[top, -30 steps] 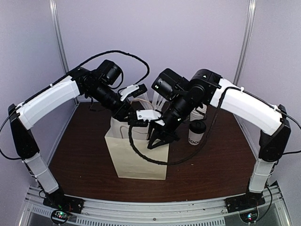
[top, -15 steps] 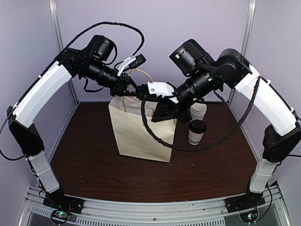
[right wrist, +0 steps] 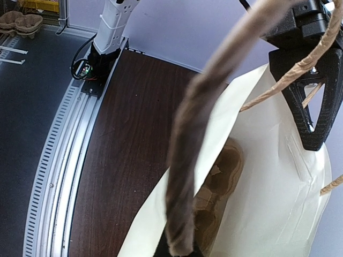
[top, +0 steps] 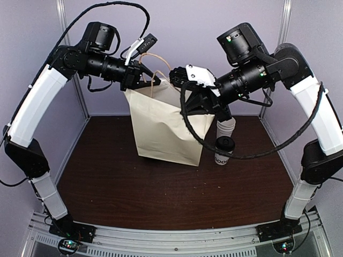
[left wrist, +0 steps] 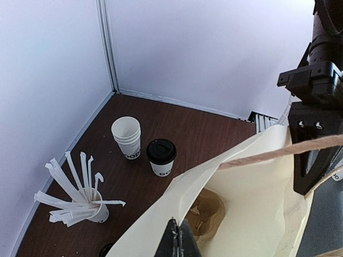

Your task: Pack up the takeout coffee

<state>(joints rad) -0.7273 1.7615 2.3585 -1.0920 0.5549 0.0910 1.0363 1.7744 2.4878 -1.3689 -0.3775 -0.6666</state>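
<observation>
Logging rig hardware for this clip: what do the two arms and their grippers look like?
Both the left arm and right arm have white shell links between black joints and cylindrical black motors. A black braided cable loops loose along each. The left gripper and right gripper have black tapered fingers behind a white wrist-camera bracket.

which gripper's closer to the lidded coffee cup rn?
Right. The right gripper pinches the paper bag at the rim, just up-left of the takeout coffee. The left gripper holds the bag's opposite rim, farther away.
</observation>
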